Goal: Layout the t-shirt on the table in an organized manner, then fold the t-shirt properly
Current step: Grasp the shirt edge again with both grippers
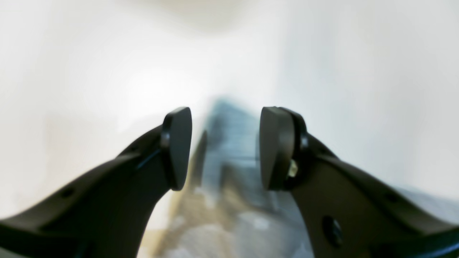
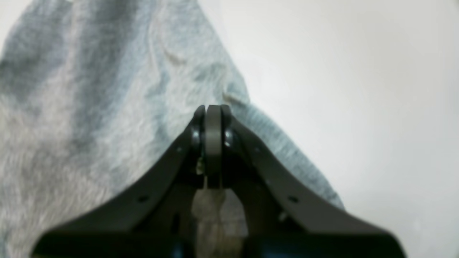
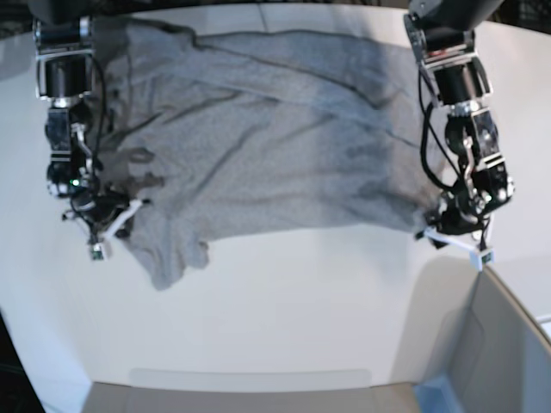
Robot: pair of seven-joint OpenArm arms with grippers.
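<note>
The light grey t-shirt (image 3: 275, 146) lies spread and wrinkled across the far half of the white table (image 3: 284, 292). In the base view my right gripper (image 3: 108, 219) is at the shirt's left edge. Seen from its wrist, that gripper (image 2: 213, 143) is shut with a fold of grey cloth (image 2: 107, 107) pinched behind the pads. My left gripper (image 3: 454, 229) hovers at the shirt's right edge. Its own camera shows it (image 1: 224, 148) open, both pads well apart, with blurred grey cloth (image 1: 233, 200) beyond the gap and nothing held.
A grey box-like bin (image 3: 486, 344) stands at the near right corner, just below the left gripper. A pale strip (image 3: 250, 379) runs along the table's front edge. Bare white tabletop (image 3: 284, 292) stretches in front of the shirt.
</note>
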